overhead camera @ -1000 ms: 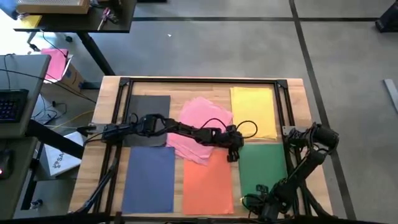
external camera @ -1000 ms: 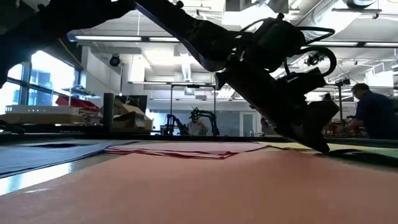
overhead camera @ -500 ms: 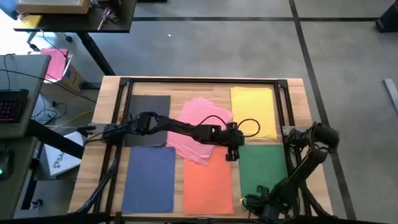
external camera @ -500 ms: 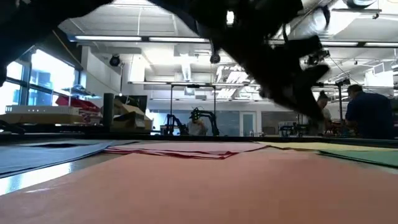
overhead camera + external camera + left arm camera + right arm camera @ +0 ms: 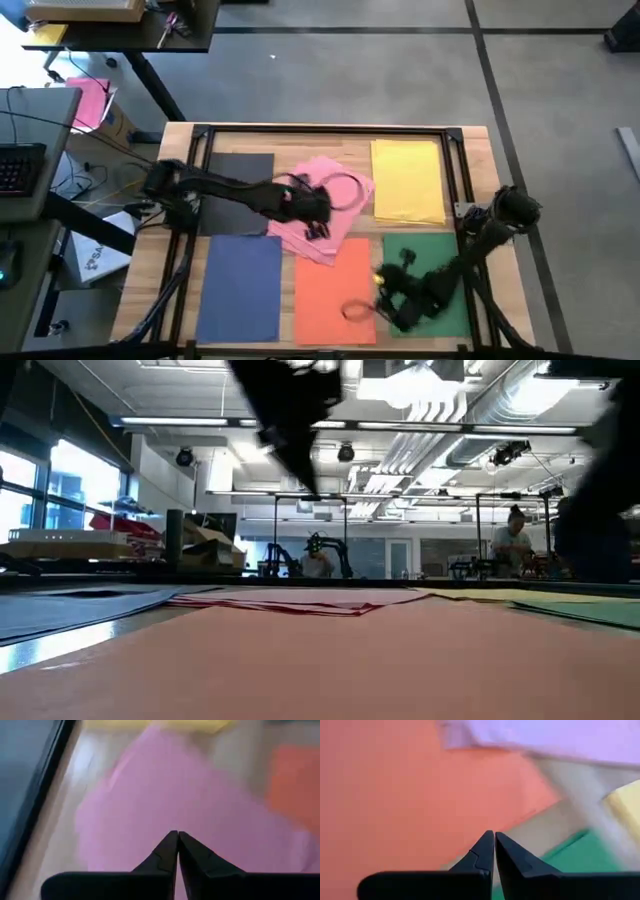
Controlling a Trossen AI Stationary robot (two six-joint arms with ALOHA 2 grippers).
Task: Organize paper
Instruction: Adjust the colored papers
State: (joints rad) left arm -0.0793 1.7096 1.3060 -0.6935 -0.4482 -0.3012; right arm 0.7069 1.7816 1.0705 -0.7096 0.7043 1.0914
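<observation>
Since a second ago our left gripper (image 5: 315,212) has pulled back from the gap between the orange sheet (image 5: 335,295) and the green sheet (image 5: 425,275) and is now hanging over the pink sheets (image 5: 320,205); our right gripper (image 5: 385,300) has swung out from the table's near right corner and is now hanging over the seam between orange and green. In both wrist views we are seeing the fingers pressed together with nothing between them.

Taking the pink pile as our landmark: the dark grey sheet (image 5: 238,190) is lying just to its left, the yellow sheet (image 5: 408,180) just to its right, the blue sheet (image 5: 240,285) toward the near left, orange directly in front with pink overlapping its far edge, and green to the near right.

We are judging the pink pile to be the risk. It is skewed and fanned, so a closed fingertip dragging across it could spread the sheets further or push them onto yellow or grey. Both arms are working near the middle, so their paths could be crossing.

Open wood is showing between pink and yellow, and in a thin strip between orange and green; the black frame (image 5: 330,130) is bounding the far side.
</observation>
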